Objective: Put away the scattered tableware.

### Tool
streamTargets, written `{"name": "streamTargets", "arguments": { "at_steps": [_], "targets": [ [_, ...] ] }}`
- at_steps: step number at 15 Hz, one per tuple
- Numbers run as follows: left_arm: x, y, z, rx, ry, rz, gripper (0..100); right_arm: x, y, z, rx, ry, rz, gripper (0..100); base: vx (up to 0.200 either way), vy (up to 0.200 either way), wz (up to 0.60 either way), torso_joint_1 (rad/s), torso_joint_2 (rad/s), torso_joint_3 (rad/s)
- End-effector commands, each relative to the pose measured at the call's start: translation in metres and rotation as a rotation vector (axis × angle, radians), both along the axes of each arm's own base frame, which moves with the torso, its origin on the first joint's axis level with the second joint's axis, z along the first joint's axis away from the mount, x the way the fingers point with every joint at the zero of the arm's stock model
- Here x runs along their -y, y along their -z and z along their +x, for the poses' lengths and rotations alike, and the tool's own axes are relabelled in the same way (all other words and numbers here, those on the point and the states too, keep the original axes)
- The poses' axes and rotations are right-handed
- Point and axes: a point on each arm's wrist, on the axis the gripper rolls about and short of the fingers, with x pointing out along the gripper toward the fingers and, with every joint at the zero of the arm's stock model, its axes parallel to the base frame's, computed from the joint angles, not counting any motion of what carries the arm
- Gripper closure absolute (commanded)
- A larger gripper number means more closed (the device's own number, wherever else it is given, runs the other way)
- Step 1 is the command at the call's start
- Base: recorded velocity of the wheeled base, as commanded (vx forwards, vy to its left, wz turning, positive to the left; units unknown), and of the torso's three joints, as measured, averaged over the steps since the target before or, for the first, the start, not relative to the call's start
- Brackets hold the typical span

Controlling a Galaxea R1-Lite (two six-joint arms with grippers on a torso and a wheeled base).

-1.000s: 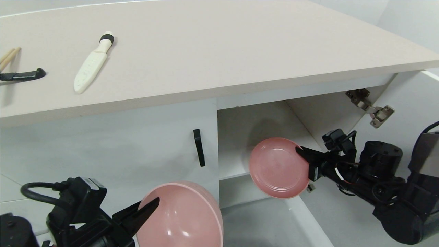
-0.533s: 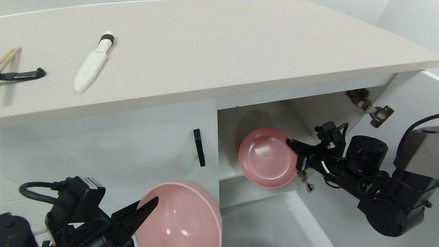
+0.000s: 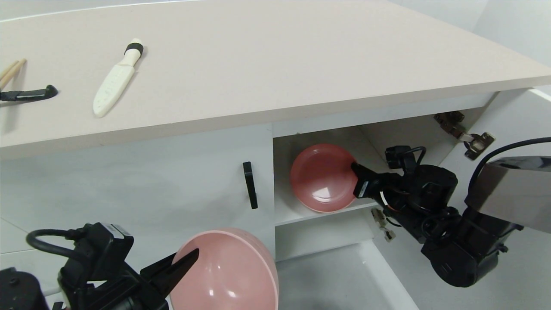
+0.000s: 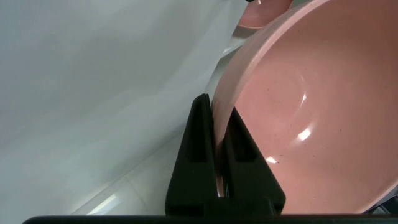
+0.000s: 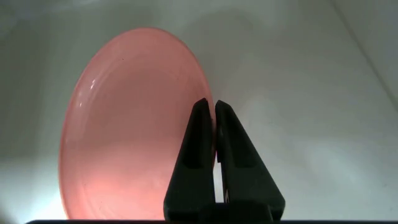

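My right gripper (image 3: 355, 171) is shut on the rim of a pink plate (image 3: 320, 176), holding it tilted inside the open cabinet, just above the upper shelf (image 3: 286, 213). In the right wrist view the pink plate (image 5: 124, 124) stands on edge with both fingers (image 5: 200, 143) pinching its rim. My left gripper (image 3: 189, 258) is low at the front left, shut on the rim of a pink bowl (image 3: 228, 271). The left wrist view has the pink bowl (image 4: 305, 118) clamped between the fingers (image 4: 202, 143).
On the countertop (image 3: 275, 60) lie a cream knife in a sheath (image 3: 115, 79), a black-handled utensil (image 3: 28, 94) and wooden chopsticks (image 3: 10, 71). The left cabinet door (image 3: 150, 185) is closed, with a black handle (image 3: 249, 185). The right door (image 3: 516, 125) hangs open on hinges (image 3: 471, 140).
My right arm has pushed the pink plate up and leftward, deeper into the cabinet, to just over the shelf. The left gripper and its bowl have stayed put.
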Motion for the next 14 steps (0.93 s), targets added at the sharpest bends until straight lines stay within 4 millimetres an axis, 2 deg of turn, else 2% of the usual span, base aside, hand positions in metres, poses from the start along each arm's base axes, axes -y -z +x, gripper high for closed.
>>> {"name": "streamTargets", "arguments": {
  "at_steps": [1,5,8,11,14],
  "targets": [
    [0.001,0.0,0.0,-0.001,0.001,0.001,100,0.0,0.005,-0.001,-0.018,0.0,-0.003,100,0.0,0.0,0.0,0.0,0.0,0.0],
    [0.001,0.0,0.0,-0.003,0.001,0.001,100,-0.007,0.006,0.001,-0.036,-0.006,0.075,100,0.0,0.0,0.0,0.0,0.0,0.0],
    [0.001,0.001,0.0,-0.009,0.0,0.005,100,-0.01,0.014,0.012,-0.037,-0.001,0.09,100,0.0,0.0,0.0,0.0,0.0,0.0],
    [0.001,0.001,0.0,-0.008,0.0,0.004,100,-0.016,0.035,0.016,-0.085,-0.008,0.082,100,0.0,0.0,0.0,0.0,0.0,0.0],
    [0.001,0.002,0.0,-0.01,0.0,0.006,100,-0.023,0.04,0.027,-0.077,-0.01,0.122,100,0.0,0.0,0.0,0.0,0.0,0.0]
  ]
}}
